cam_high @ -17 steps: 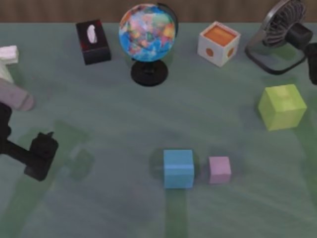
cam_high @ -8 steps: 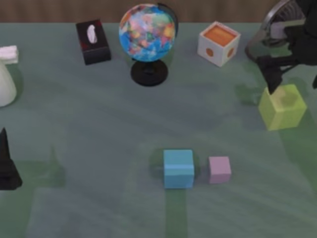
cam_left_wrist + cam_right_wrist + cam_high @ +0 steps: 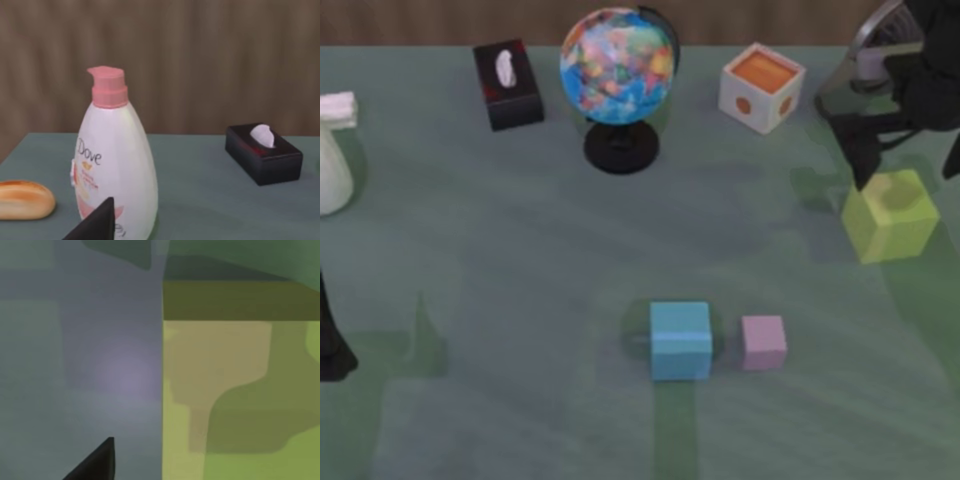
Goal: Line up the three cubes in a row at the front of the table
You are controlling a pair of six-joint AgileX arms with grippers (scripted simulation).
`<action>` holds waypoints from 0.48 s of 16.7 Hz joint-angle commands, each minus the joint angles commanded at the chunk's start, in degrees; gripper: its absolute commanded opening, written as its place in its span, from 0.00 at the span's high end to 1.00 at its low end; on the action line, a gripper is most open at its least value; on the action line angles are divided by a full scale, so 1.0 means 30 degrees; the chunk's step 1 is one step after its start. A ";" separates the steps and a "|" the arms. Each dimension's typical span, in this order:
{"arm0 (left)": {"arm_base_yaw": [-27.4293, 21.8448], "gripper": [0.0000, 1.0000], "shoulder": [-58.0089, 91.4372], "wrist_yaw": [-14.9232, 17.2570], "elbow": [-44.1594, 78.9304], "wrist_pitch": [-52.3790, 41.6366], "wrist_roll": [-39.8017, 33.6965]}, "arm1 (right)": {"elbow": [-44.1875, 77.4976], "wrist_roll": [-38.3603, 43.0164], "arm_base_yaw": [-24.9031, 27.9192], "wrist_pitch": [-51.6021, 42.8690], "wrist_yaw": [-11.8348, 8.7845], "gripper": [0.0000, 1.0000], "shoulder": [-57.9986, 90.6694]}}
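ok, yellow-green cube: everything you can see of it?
The yellow-green cube is the largest of the three, plain and matte, with no markings. It sits flat on the table at the right side, slightly rotated, apart from the other cubes. The right hand hangs above its back-left corner, casting a shadow on its top; no contact is visible.

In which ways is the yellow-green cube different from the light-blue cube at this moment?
The yellow-green cube is larger than the light-blue cube. It sits far to the table's right and farther back, turned slightly, while the light-blue one sits near the front middle, square to the edge. The right gripper hangs over the yellow-green cube; nothing is above the light-blue one. Both are plain matte cubes resting flat.
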 joint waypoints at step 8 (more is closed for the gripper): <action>0.0000 0.00 0.0000 0.0000 0.0000 0.0000 0.0000 | -0.3351 0.0024 0.0122 0.4770 0.0012 0.00 0.1257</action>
